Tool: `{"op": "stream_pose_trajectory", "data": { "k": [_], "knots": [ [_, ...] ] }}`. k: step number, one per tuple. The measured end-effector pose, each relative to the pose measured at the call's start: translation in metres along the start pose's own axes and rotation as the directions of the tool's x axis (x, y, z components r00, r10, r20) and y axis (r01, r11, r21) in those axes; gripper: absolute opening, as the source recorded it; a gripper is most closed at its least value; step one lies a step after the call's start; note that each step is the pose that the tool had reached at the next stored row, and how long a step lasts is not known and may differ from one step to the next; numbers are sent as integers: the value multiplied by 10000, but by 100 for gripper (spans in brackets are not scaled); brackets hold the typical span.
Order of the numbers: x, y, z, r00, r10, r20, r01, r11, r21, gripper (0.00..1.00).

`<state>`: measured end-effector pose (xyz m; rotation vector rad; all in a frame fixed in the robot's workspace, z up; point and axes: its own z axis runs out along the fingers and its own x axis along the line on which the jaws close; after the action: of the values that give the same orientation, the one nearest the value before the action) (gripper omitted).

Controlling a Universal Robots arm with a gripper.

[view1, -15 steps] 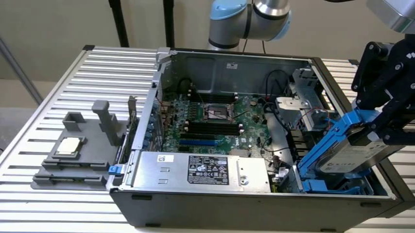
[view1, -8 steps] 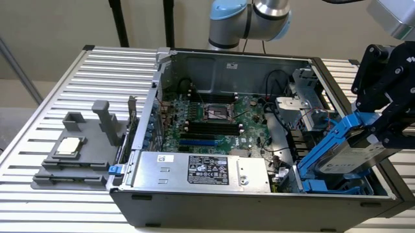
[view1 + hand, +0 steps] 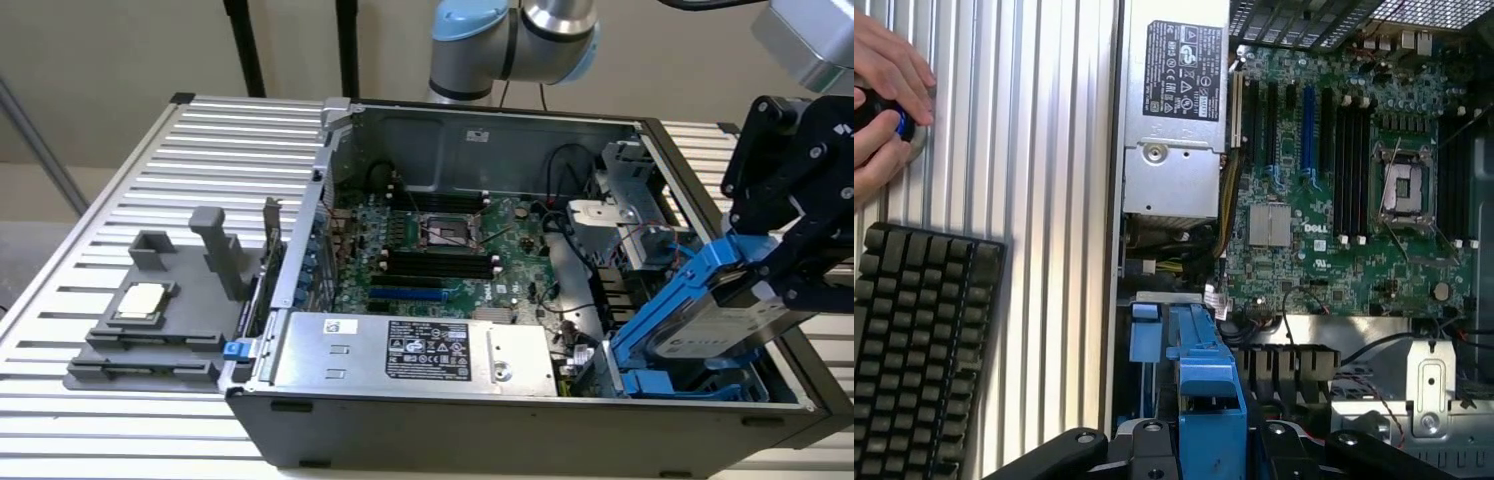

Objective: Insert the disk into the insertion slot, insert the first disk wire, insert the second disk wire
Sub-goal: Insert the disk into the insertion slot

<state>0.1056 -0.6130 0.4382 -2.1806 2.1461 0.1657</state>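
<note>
Clasping disk (image 3: 731,326), pincer (image 3: 785,272) tilted above insertion slot (image 3: 674,386)

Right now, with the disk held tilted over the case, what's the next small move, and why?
Probably ease the disk down along its tilt into the insertion slot: the gripper holds it slanted, lower end near the slot, not yet seated.

**Slatted metal table (image 3: 174,170) and its load**

The table carries an open computer case (image 3: 534,430). A grey fixture (image 3: 167,345) lies just beside the case, on the exterior view's left. A black keyboard (image 3: 919,350) and a person's hand (image 3: 884,100) rest apart from the case.
</note>
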Motion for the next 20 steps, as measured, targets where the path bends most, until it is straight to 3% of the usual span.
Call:
{"op": "stream_pose_trajectory", "data": {
  "k": [8,20],
  "knots": [
    [20,4,35,10000,-29,79,29,10000,12,33],
    [33,4,97,9999,-61,91,60,10000,14,33]
  ]
}}
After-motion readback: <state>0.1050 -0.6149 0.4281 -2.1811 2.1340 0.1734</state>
